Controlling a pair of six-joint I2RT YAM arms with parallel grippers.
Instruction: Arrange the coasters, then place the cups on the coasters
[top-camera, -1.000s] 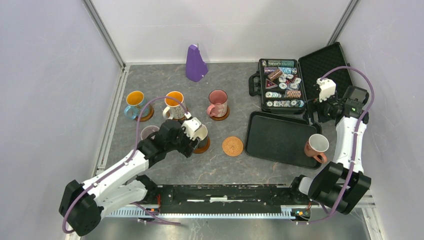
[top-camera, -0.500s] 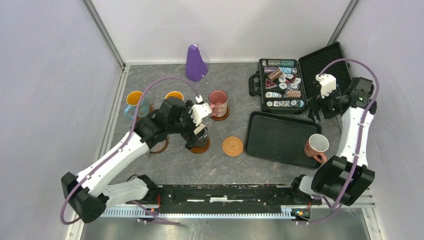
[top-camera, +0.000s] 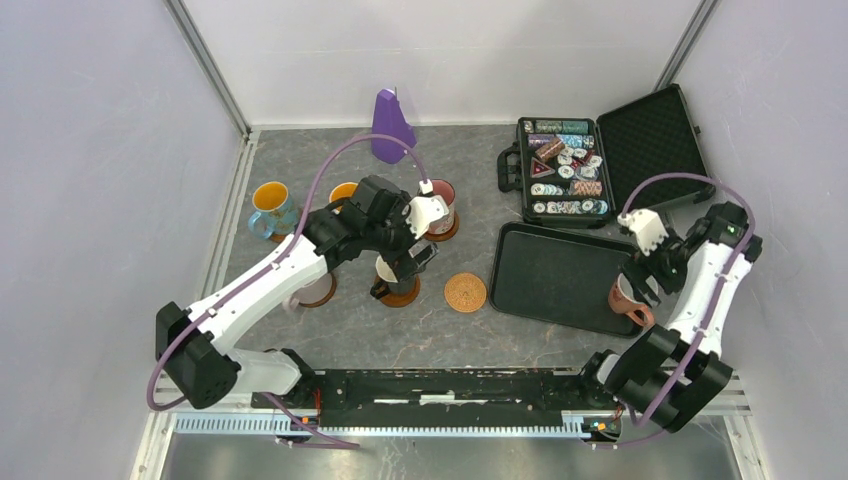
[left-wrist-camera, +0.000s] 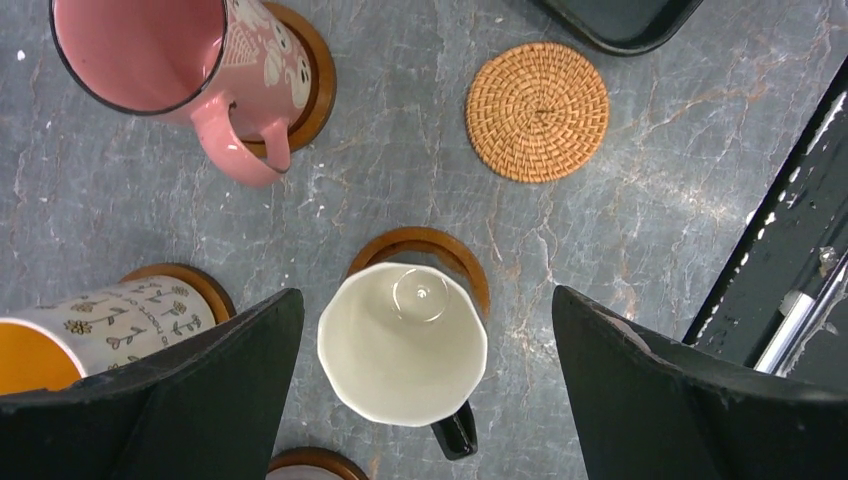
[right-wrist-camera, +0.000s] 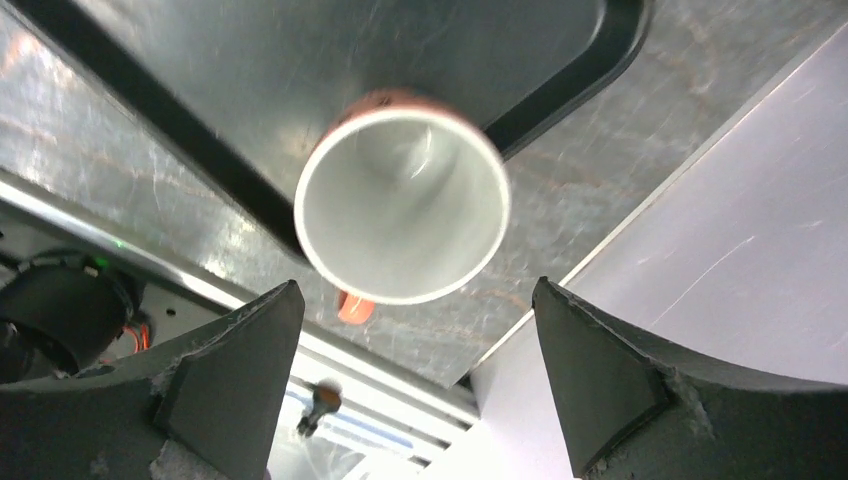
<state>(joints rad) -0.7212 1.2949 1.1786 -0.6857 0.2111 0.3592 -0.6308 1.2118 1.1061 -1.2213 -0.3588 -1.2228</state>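
A dark cup with cream inside (left-wrist-camera: 403, 345) stands upright on a brown coaster (left-wrist-camera: 425, 245). My left gripper (left-wrist-camera: 425, 390) hangs open straight above it, its fingers wide of the rim and clear of it. The pink cup (left-wrist-camera: 170, 60), the floral cup with orange inside (left-wrist-camera: 90, 330) and the blue cup (top-camera: 270, 207) each sit on a brown coaster. A lighter woven coaster (left-wrist-camera: 538, 111) lies bare. My right gripper (right-wrist-camera: 415, 390) is open above an orange-brown cup with white inside (right-wrist-camera: 402, 205) on the tray's near right corner.
The black tray (top-camera: 555, 270) lies right of the woven coaster (top-camera: 465, 292). Behind it stands the open case of poker chips (top-camera: 563, 170). A purple cone (top-camera: 392, 125) is by the back wall. A pale cup (top-camera: 316, 288) shows partly under my left arm.
My left gripper opened, let go of the dark cup on its coaster and rose away toward the back. My right arm swung from the chip case to above the cup on the tray.
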